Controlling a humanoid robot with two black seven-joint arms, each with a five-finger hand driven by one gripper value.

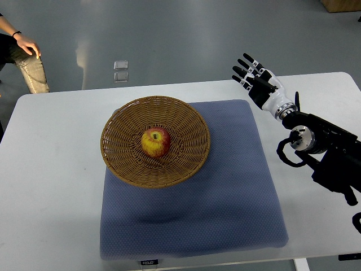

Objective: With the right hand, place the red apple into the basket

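One apple (155,141) in basket (121,152), right hand (255,79) empty

Apple (155,141) is showing red w/ yellow patches, sitting in a tan-brown woven wicker basket (124,164). Mat (225,197) is showing slate blue w/ a fine dotted texture and a small dark tag at the front edge. Table (51,186) is looking plain white. Right hand (254,76) is showing black fingers w/ white segments, white wrist, black arm. Floor (186,39) is reading grey-blue.
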